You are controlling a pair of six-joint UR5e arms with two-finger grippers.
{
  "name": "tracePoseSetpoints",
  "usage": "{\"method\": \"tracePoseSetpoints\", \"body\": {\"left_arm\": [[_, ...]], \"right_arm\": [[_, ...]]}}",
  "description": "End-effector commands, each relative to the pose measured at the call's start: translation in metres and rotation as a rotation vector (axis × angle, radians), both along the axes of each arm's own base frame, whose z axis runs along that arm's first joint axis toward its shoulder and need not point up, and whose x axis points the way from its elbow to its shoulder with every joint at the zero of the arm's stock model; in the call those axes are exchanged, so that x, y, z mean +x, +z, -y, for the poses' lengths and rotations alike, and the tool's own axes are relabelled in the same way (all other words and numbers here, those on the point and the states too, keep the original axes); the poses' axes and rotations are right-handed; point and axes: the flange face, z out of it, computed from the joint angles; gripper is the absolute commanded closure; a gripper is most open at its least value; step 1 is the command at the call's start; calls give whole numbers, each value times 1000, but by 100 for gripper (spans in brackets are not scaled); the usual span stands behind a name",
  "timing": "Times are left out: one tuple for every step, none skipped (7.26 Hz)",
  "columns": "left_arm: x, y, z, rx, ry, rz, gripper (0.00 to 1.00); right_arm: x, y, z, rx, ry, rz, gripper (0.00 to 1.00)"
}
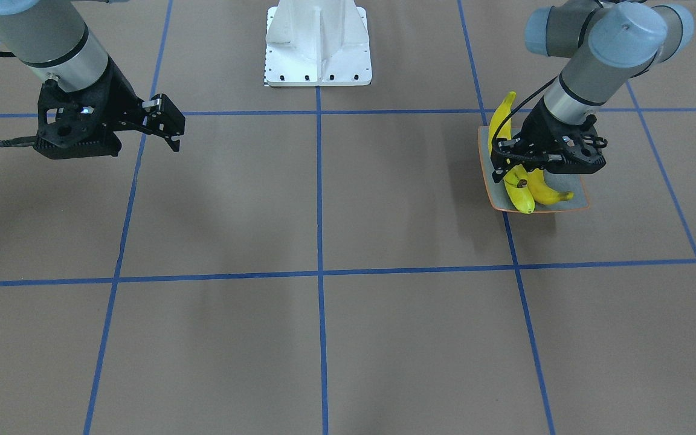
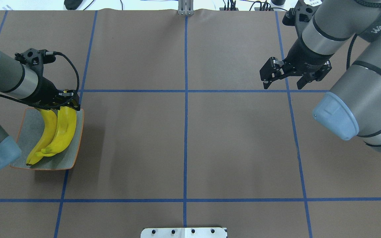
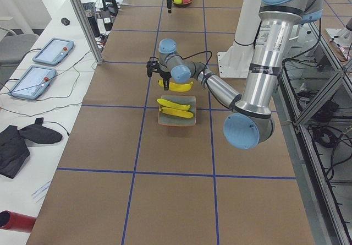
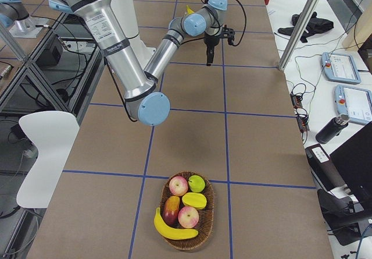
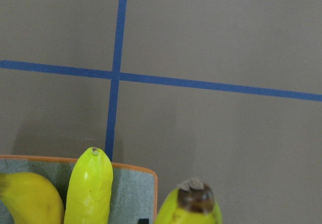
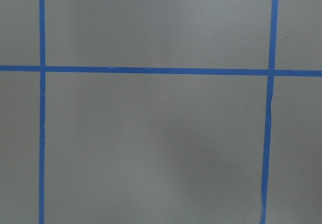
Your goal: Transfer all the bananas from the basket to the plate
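The left gripper (image 1: 512, 172), at the frame's right, seems clamped on the third banana (image 1: 501, 121) just above the plate (image 1: 574, 204) bearing two others (image 3: 173, 104); next, lower and release, then fetch the last banana (image 4: 174, 231) from the basket (image 4: 210, 209), lower centre.

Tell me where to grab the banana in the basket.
Probably take the banana at its middle, from straight above, fingers across its width: it lies flat along the basket rim, top exposed, an apple close on its inner side.
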Motion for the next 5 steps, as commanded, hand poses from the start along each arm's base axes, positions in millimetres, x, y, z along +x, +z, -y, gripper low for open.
{"method": "tracePoseSetpoints", "body": {"left_arm": [[11,8,-4,-6,16,15,100],[14,12,-4,-12,20,21,100],[18,21,-2,-5,37,34,100],[20,26,-1,-8,42,42,100],[21,31,1,-5,43,51,100]], "right_arm": [[-2,2,1,-1,0,-6,1],[-4,4,1,-5,-3,-9,0],[-5,3,1,-3,-4,-7,0],[-9,4,0,-5,-9,-13,0],[-13,5,-1,0,-10,-19,0]]}}
